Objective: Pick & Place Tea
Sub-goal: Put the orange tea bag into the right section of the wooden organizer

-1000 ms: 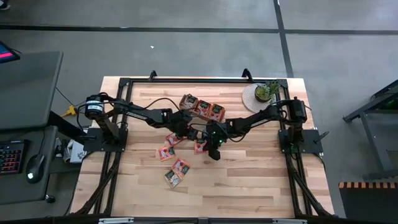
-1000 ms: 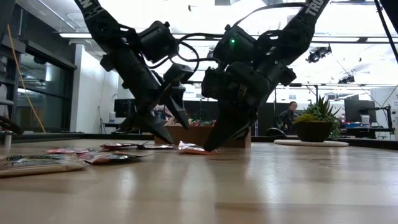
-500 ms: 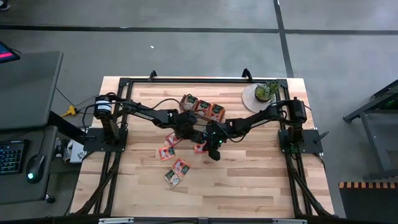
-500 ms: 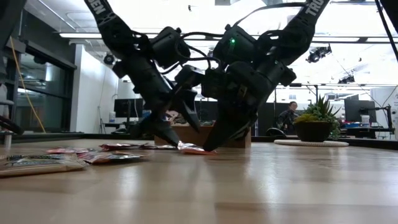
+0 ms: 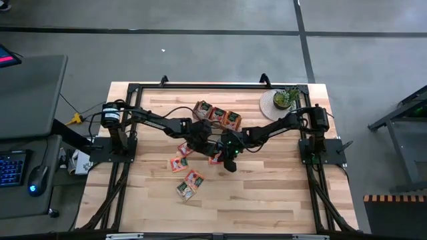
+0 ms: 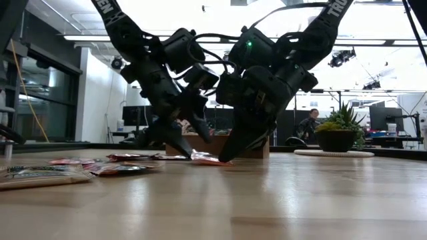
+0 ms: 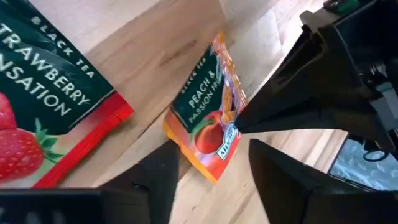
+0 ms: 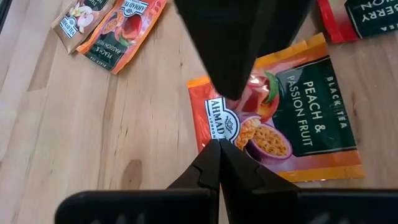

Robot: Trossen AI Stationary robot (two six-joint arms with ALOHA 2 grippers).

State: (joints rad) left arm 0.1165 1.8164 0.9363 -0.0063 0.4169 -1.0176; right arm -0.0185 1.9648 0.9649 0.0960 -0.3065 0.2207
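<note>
At the middle of the high view the two grippers meet over one orange sachet. The right gripper (image 8: 219, 144) has its fingers pressed together into a single point, and that point rests on the near edge of the peach and passion fruit sachet (image 8: 292, 118), pinning it to the wood rather than gripping it. The left gripper (image 7: 211, 155) stands just across from it with its fingers apart, one on each side of the sachet's corner, which shows between them; the jaws have not closed on it.

In the low view both grippers tilt toward each other, tips down at the table, just left of centre. A red strawberry sachet (image 7: 50, 118) lies close beside the left gripper. More tea sachets (image 5: 189, 183) lie scattered toward the lower left of the high view, and a wooden tray (image 5: 218, 116) holding sachets sits above the grippers.

The table (image 5: 267, 193) is pale butcher-block wood, bare across its lower and right parts, framed by a dark metal rig. A small potted plant (image 5: 285, 99) stands on a round mat at the table's upper right corner. Around the table is grey floor; a desk with a keyboard (image 5: 13, 167) lies at the far left. Beyond the table, the low view shows a bright ceiling, dark windows and a person (image 6: 308, 127) far back at the right.
</note>
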